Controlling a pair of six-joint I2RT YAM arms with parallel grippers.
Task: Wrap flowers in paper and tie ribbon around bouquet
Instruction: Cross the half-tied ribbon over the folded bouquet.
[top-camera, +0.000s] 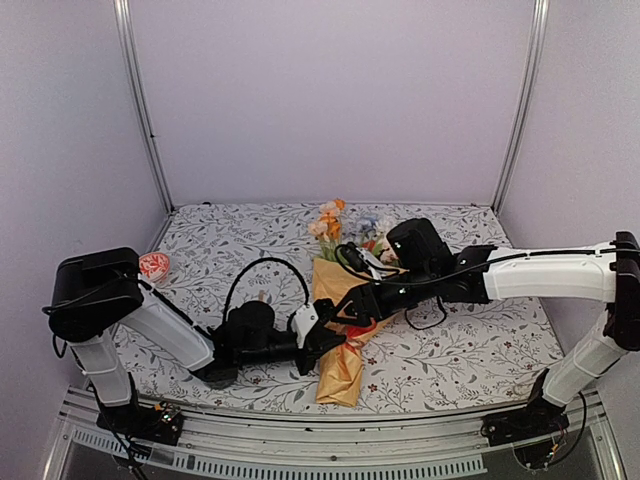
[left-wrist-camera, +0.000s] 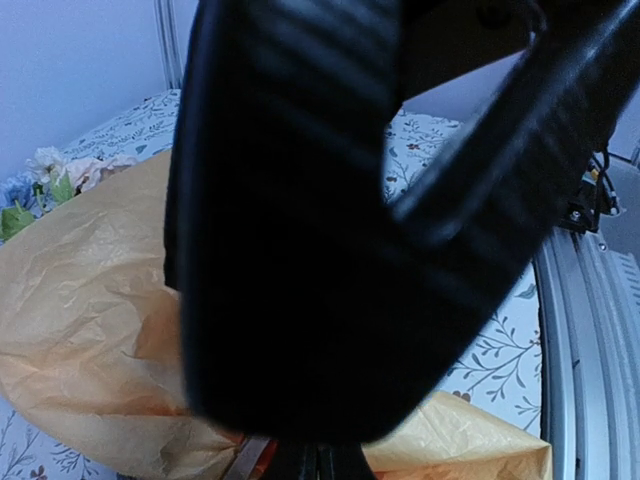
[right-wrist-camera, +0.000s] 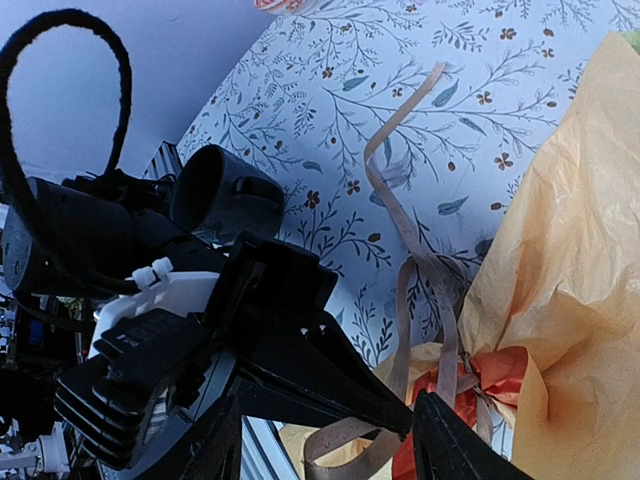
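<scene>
The leaf-printed tabletop carries everything. My two arms reach in from either side and meet over its middle, where the bouquet lies with its wide end toward the far side and its narrow tail toward me. The paper is crumpled mustard yellow outside, with orange-red showing at the pinched neck. The flowers stick out of the far end, peach, orange, white and pale blue. My left tool is clenched tight, its tip at the neck of the bouquet right beside the ribbon; whether it pinches the strand I cannot tell. My right tool sits just beyond it over the same neck, jaws parted, gripping nothing I can see, and a dark blur fills most of my left wrist view. The ribbon runs as a tan strand across the tabletop to the neck, then curls into a loop below the left tool's tip. A small pink-and-white thing sits well apart near the left edge.
</scene>
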